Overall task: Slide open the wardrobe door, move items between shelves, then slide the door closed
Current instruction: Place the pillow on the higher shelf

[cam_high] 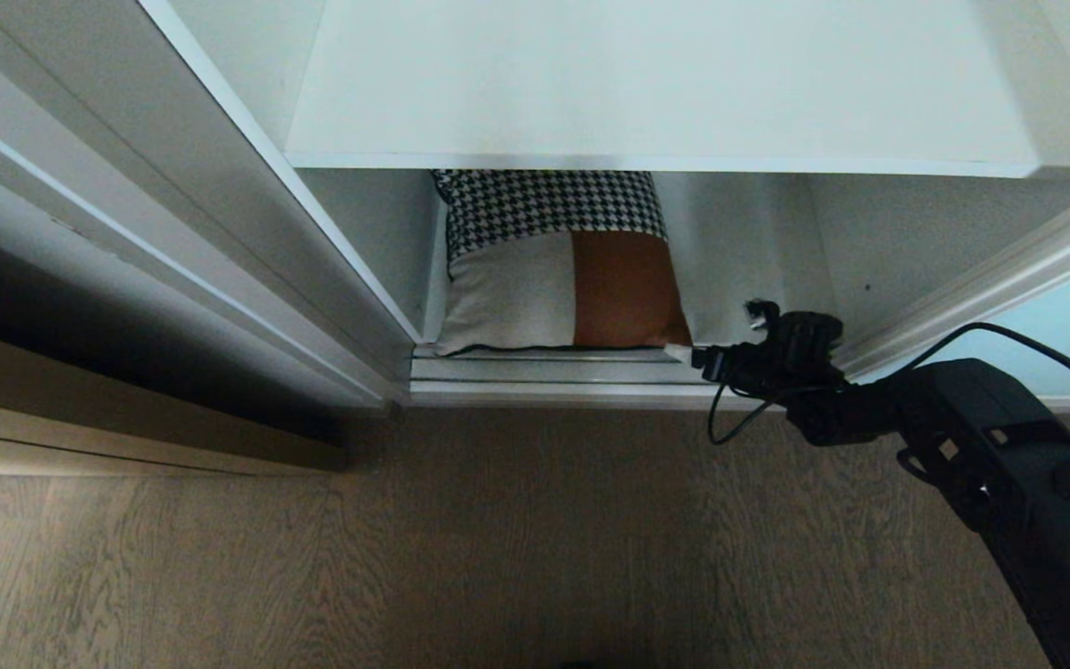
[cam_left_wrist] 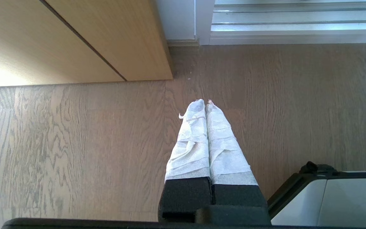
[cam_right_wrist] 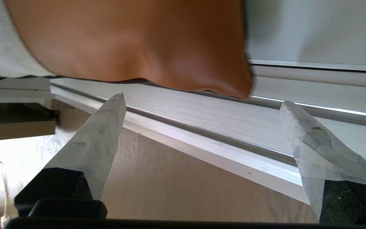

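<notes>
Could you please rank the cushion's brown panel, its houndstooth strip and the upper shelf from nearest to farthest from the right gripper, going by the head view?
From the right gripper, jaws open at the wardrobe sill:
1. Brown panel, at the cushion's near corner, just beside the gripper.
2. Houndstooth strip, at the cushion's far end, deeper in the wardrobe.
3. Upper shelf, above the cushion.

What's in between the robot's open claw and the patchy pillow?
Only the silver door track lies between the right end effector and the square patchwork cushion, shown in the right wrist view.
</notes>
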Robot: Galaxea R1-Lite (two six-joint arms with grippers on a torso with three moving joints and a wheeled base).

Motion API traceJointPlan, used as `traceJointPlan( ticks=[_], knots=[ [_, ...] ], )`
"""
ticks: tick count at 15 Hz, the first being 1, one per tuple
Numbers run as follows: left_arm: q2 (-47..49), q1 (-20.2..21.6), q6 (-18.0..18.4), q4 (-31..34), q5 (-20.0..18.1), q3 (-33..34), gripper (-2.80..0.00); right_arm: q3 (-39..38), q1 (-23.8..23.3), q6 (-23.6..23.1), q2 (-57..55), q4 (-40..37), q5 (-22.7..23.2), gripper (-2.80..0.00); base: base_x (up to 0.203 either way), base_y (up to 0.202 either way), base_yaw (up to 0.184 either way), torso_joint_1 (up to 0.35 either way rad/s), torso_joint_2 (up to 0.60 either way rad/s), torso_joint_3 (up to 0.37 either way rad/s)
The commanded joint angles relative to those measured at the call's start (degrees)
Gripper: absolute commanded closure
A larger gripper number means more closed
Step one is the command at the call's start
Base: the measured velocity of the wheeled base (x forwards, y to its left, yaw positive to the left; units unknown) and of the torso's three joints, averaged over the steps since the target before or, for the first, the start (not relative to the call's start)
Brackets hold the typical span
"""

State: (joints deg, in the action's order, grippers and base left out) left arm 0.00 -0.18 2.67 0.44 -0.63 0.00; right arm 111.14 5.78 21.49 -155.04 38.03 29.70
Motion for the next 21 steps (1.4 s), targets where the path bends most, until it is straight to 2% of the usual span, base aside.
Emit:
traceJointPlan(
  ticks=[1, 9, 13, 14, 21],
  knots=[
    [0.0, 0.01, 0.05, 0.0, 0.02, 0.09, 0.0, 0.04, -0.58, 0.13, -0.09, 0.2, 0.01, -2.8, 0.0, 0.0, 0.0, 0.0, 0.0, 0.0],
    [0.0, 0.01, 0.05, 0.0, 0.02, 0.09, 0.0, 0.13, -0.94, 0.32, 0.62, 0.29, -0.08, -2.8, 0.0, 0.0, 0.0, 0.0, 0.0, 0.0],
    [0.0, 0.01, 0.04, 0.0, 0.02, 0.09, 0.0, 0.13, -0.77, 2.5, 0.62, 0.29, 0.01, -2.8, 0.0, 0.0, 0.0, 0.0, 0.0, 0.0],
    [0.0, 0.01, 0.05, 0.0, 0.02, 0.09, 0.0, 0.13, -0.77, 2.68, 0.79, -0.17, 0.28, 0.0, 0.0, 0.0, 0.0, 0.0, 0.0, 0.0],
    [0.0, 0.01, 0.05, 0.0, 0.02, 0.09, 0.0, 0.22, -0.15, 2.68, -0.11, -0.33, 1.0, 0.0, 0.0, 0.0, 0.0, 0.0, 0.0, 0.0]
  ],
)
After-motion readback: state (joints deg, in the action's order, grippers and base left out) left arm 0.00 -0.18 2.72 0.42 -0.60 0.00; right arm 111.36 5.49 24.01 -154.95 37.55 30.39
